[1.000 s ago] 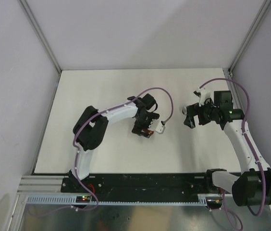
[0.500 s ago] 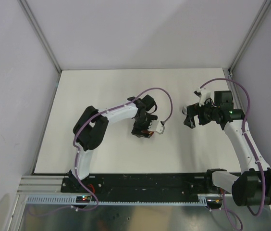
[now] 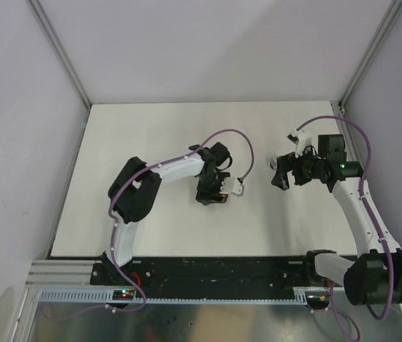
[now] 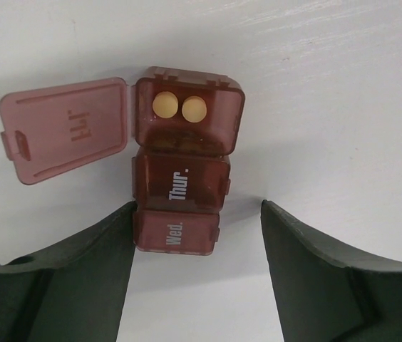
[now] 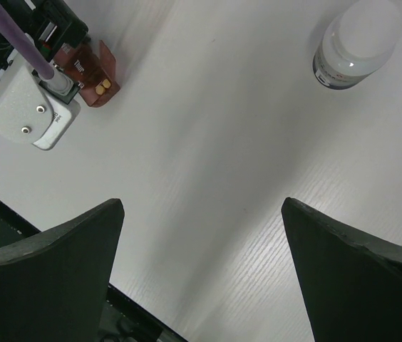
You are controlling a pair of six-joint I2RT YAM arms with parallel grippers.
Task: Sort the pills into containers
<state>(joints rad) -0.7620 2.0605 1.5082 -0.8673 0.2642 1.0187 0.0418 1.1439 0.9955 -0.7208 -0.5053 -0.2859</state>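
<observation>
Tabletop white, walls lilac; left fingers flank pill box unclenched; right fingers spread, empty.

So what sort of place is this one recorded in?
Most likely a lab robot cell, not a home or pharmacy: a white table boxed in by plain walls and aluminium frame posts, with a slotted metal rail along the near edge.

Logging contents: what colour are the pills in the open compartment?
Pills: pale yellow; left wrist view shows best.
</observation>
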